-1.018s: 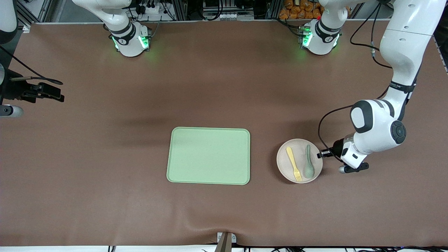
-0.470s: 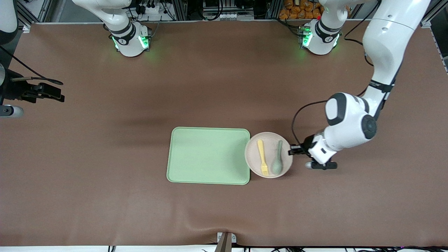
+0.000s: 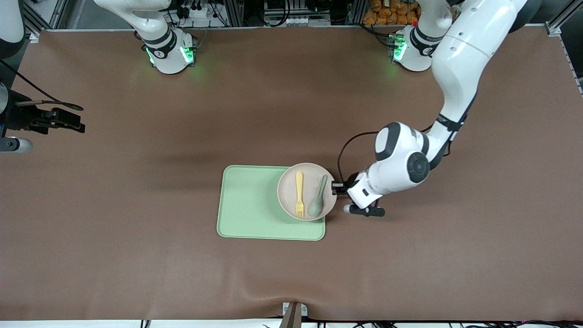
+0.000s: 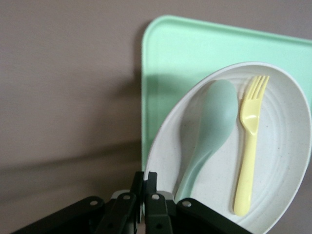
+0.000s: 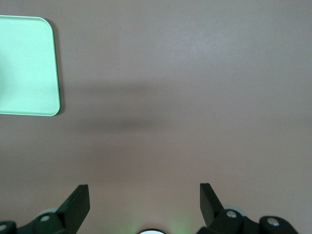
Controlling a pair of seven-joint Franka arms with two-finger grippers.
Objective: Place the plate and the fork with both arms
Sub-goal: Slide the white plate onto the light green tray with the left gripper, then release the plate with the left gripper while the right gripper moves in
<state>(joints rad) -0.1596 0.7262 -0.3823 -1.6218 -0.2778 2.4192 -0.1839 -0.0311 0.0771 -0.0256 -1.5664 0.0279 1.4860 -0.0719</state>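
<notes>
The plate [image 3: 307,191] is carried by the left end effector [image 3: 338,186], whose fingers [image 4: 146,195] are pressed together on the plate's rim at the edge toward the left arm's end of the bench [image 3: 136,255]. The plate sits over the corner of the pale green tray [image 3: 248,205] that lies toward the left arm's end and farther from the front camera, with part of its rim overhanging the tray's edges there; whether it touches the tray cannot be told. Two utensils lie in the plate side by side and apart. The fork [image 3: 299,194] is pale yellow, its long axis running from the robots' bases toward the front camera, tines at the end nearer the front camera and handle at the farther end. The pale green spoon [image 3: 318,198] lies beside it, toward the left arm's end, on nearly the same axis but slightly slanted, bowl nearer the front camera. In the left wrist view the plate [image 4: 273,146] shows faint concentric rings and fine speckles, and the fork [image 4: 247,141] and spoon [image 4: 207,131] point their working ends away from the pinching fingers. No writing can be read on any of these things. The right arm waits at the right arm's end of the bench, its end effector [image 5: 144,204] spread wide over bare brown bench [image 5: 195,73], holding nothing.
</notes>
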